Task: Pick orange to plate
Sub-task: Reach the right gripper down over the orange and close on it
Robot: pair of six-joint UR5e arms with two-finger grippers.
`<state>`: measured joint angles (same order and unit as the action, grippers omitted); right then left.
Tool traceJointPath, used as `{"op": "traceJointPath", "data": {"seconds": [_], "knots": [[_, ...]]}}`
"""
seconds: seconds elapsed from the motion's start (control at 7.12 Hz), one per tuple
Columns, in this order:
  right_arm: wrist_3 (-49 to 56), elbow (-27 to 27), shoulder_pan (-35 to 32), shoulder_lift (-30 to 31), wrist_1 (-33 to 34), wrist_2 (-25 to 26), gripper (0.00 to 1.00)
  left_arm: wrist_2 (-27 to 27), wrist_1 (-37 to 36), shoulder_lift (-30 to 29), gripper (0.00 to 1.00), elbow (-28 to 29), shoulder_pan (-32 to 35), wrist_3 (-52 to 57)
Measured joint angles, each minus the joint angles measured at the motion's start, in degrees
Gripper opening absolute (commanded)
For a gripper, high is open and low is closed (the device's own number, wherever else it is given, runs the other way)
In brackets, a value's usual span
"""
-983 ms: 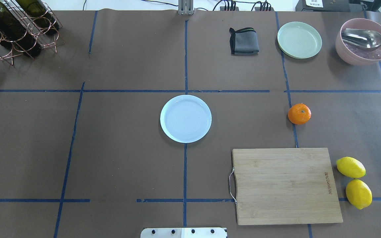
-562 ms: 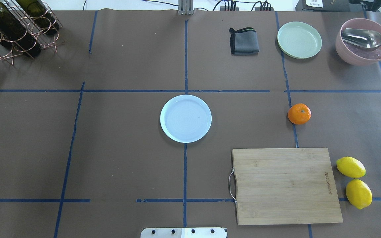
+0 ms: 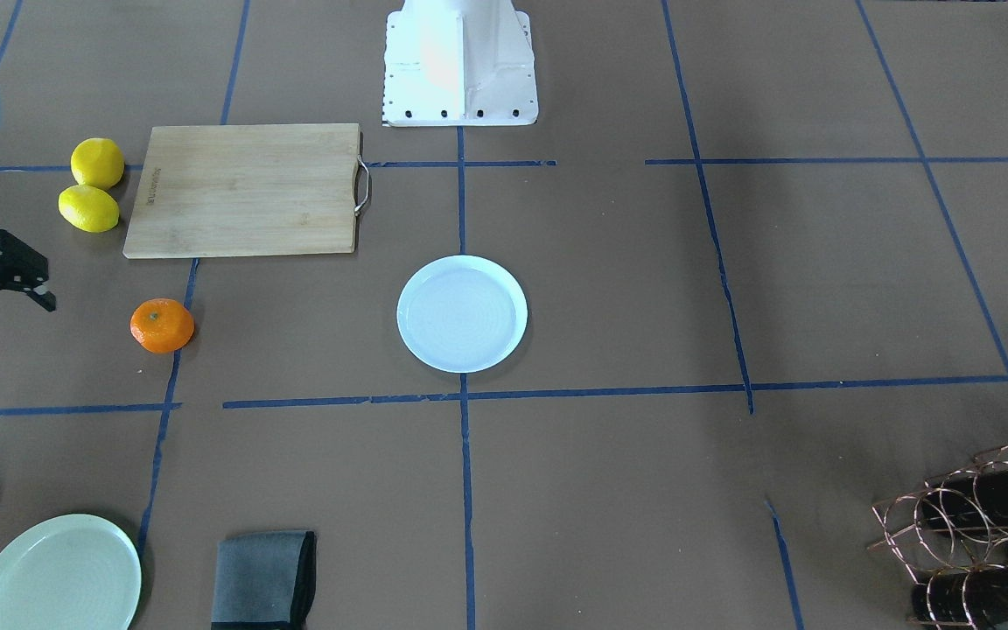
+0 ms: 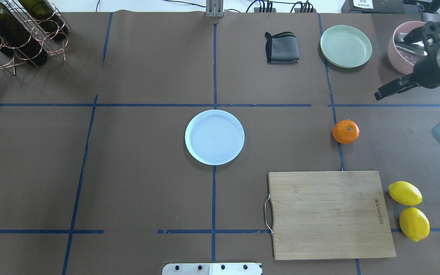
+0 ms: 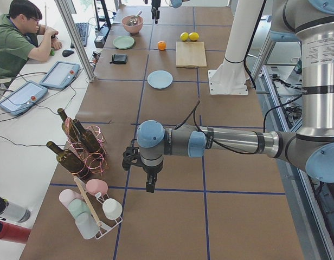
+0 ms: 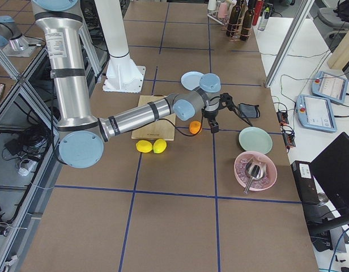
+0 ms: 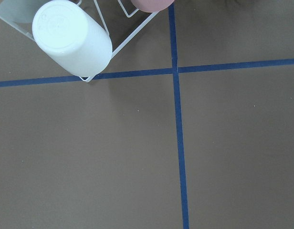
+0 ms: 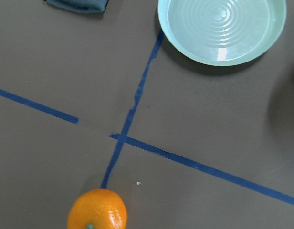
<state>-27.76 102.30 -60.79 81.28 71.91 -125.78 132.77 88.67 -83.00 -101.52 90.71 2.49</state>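
The orange (image 4: 345,131) lies on the brown table right of centre, just beyond the cutting board's far edge; the right wrist view catches it at the bottom edge (image 8: 97,210). The pale blue-white plate (image 4: 214,137) sits empty at the table's middle. My right gripper (image 4: 399,65) hangs open above the table, farther out and to the right of the orange, holding nothing; it also shows at the front view's left edge (image 3: 1,319). My left gripper (image 5: 148,173) hovers far off by the cup rack; it is empty, but I cannot tell whether it is open or closed.
A wooden cutting board (image 4: 330,214) lies near the orange, with two lemons (image 4: 405,193) to its right. A pale green plate (image 4: 345,46), a pink bowl (image 4: 397,57) and a folded grey cloth (image 4: 282,47) line the far right. A bottle rack (image 4: 17,30) stands far left.
The right arm has come into the overhead view from the right and now covers part of the pink bowl. Orange and plate have not moved.
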Motion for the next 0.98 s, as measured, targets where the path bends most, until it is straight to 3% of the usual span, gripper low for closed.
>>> {"op": "traceJointPath", "data": {"seconds": [0.56,0.98], "knots": [[-10.7,-1.6,11.1,-0.9,-3.9,10.3,1.00,0.2,0.1,0.0,1.00,-0.3,0.0,0.0],[-11.9,-2.9,14.7,-0.4,-3.9,14.4,1.00,0.3,0.1,-0.1,1.00,-0.5,0.0,0.0]]}}
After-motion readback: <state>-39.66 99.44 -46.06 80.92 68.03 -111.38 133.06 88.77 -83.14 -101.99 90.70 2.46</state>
